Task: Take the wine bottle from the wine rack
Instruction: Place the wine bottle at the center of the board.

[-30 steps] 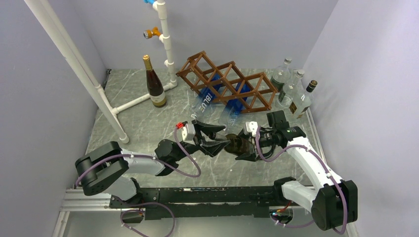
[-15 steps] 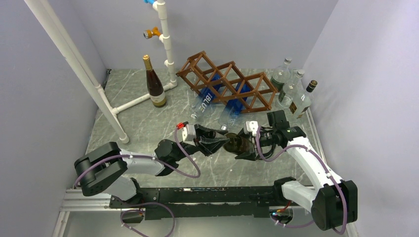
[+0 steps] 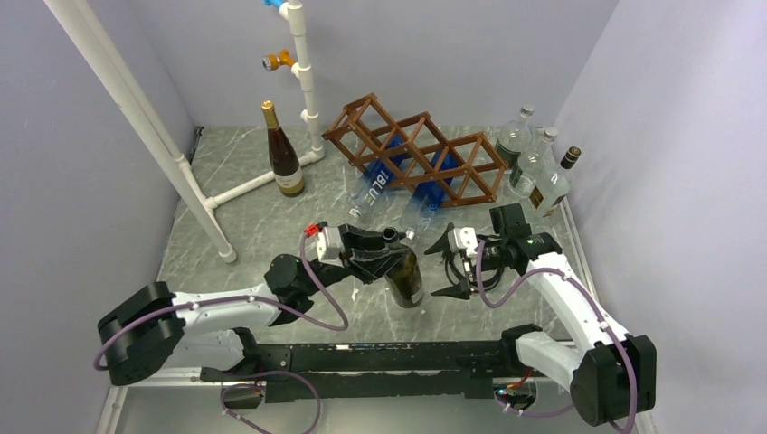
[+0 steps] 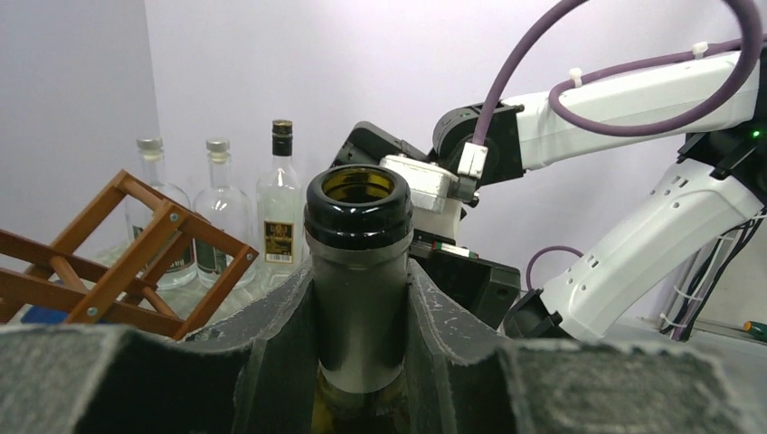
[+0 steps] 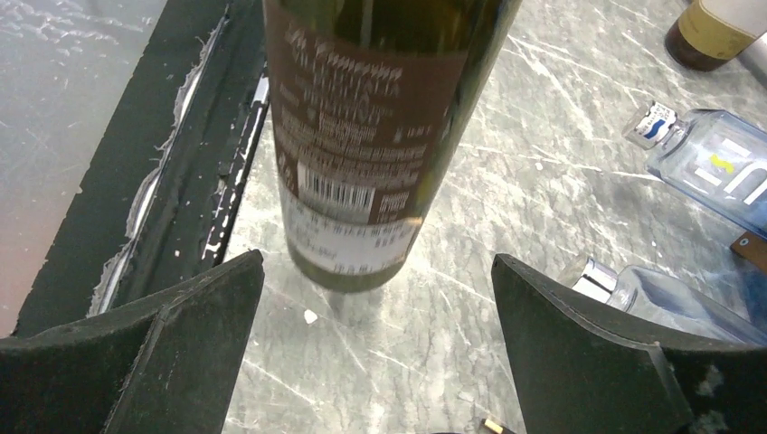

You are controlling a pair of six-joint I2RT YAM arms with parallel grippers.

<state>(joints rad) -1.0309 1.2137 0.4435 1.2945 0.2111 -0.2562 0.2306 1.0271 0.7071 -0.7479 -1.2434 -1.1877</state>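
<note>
The right end effector (image 3: pixel 445 268) has let go and stands spread beside the wine bottle (image 3: pixel 403 274). The bottle is now nearly upright in front of the wine rack (image 3: pixel 416 154), its neck pinched by the left end effector (image 3: pixel 387 246). Blue bottles (image 3: pixel 378 181) poke from the rack behind. Only the right wrist view shows the barcode label (image 5: pixel 348 194).

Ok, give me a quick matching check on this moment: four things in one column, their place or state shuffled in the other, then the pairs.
Things:
1. left gripper
2. right gripper
3. blue bottles
4. gold-capped wine bottle

Place or state:
A. lying in the wine rack
B. open, beside the dark green wine bottle
C. standing by the white pipe frame
D. shut on the neck of the dark green wine bottle

Pairs: 1-D, 2-B, 3-A, 4-C
</note>
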